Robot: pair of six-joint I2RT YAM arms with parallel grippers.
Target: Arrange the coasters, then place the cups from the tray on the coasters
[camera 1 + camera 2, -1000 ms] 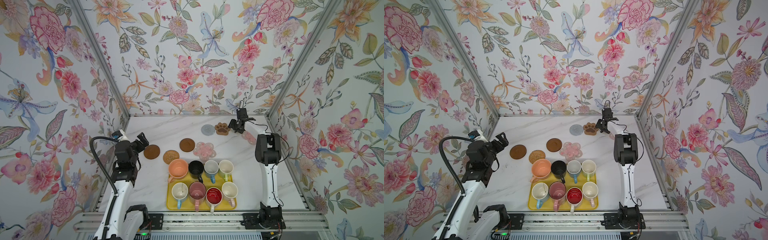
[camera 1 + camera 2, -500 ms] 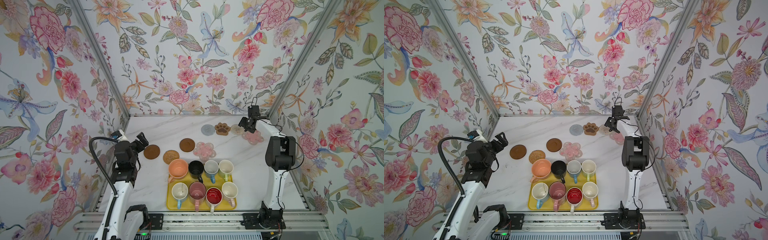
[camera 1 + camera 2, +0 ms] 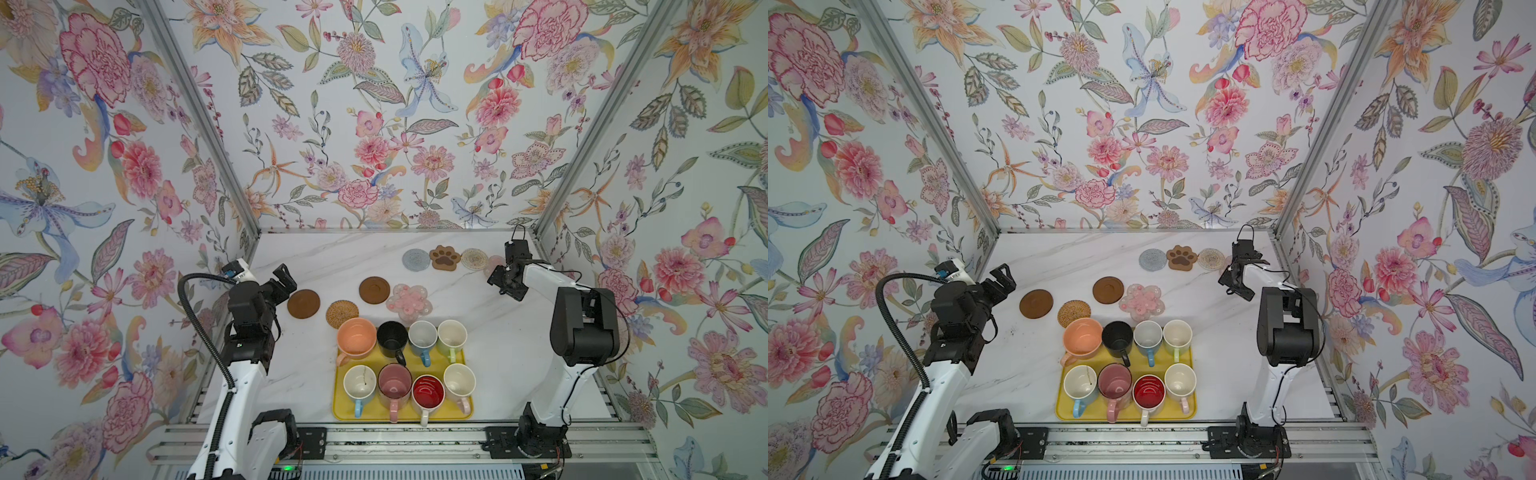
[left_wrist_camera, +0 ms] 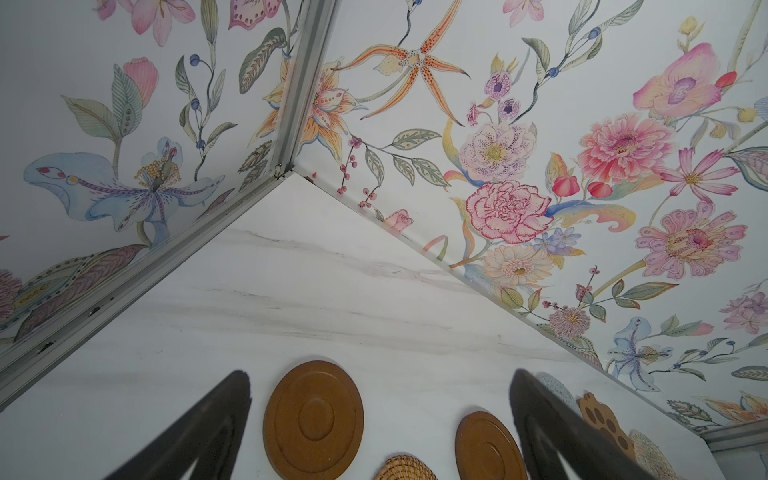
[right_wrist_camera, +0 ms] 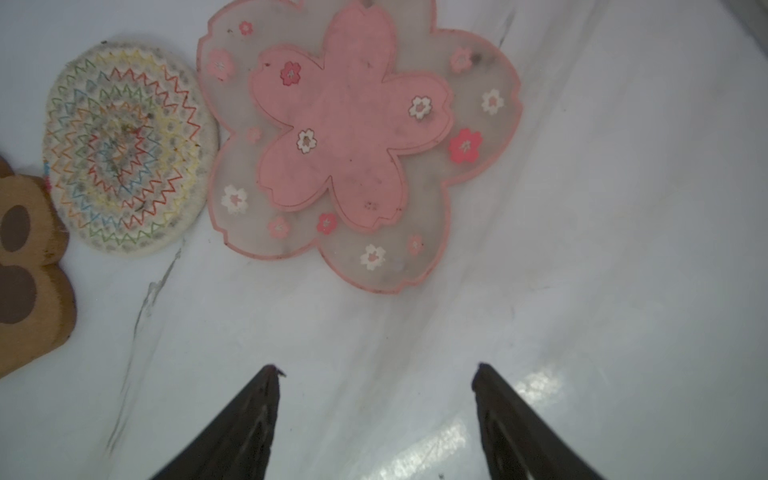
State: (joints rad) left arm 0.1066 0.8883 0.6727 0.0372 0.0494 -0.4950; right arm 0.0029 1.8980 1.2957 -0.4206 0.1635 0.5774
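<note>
coasters (image 3: 415,260) line the surface's (image 3: 324,257) far edge, probably set out for the cups (image 3: 392,338); pink flower coaster (image 5: 357,137) lies flat near the right hand (image 5: 377,367), open and empty like the left hand (image 4: 380,372).

I have the tray (image 3: 375,412) at the near middle of the table (image 3: 316,257), with the cups (image 3: 459,380) on it in two rows of four. Just behind the tray, in a loose line from left to right, lie the left disc coaster (image 3: 304,304), the woven coaster (image 3: 342,311) beside the far-left cup, the right disc coaster (image 3: 374,289) and, just right of it, the near flower coaster (image 3: 409,297). Far back on the right I see a second line: the round coaster (image 3: 416,259), the paw coaster (image 3: 444,257), the second round coaster (image 3: 474,258) and the far flower coaster (image 5: 353,137), each close beside the next.
</note>
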